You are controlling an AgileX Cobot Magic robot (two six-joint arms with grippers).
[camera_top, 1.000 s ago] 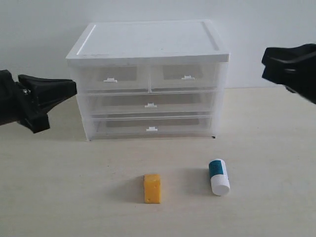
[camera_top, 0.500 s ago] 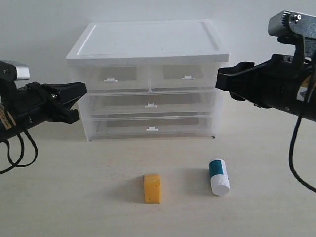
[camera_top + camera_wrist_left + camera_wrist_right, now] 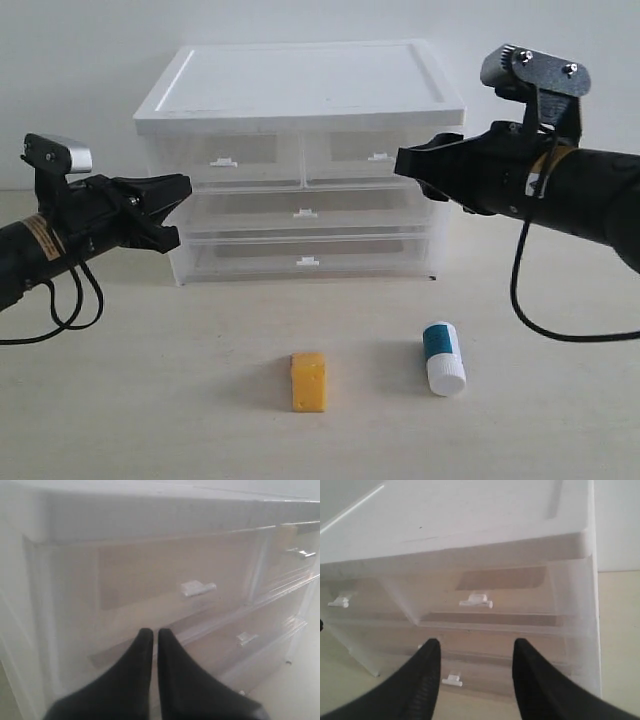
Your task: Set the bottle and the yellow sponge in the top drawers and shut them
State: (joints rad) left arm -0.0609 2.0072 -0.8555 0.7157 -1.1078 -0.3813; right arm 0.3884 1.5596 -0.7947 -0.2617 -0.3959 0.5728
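Both top drawers [image 3: 245, 158] are shut, so each arm faces the front of the cabinet [image 3: 300, 90], apparently to pull a drawer out before anything is picked up. The left pincer [image 3: 151, 632] is clenched, its fingers almost touching, and points just below the left handle [image 3: 198, 588]. The right pincer [image 3: 476, 645] is partly open and lined up below the right handle [image 3: 476, 600]. The yellow sponge [image 3: 308, 381] and the bottle [image 3: 443, 357] lie on the desk [image 3: 120, 400] in front of the cabinet, well apart from both pincers and lower than them.
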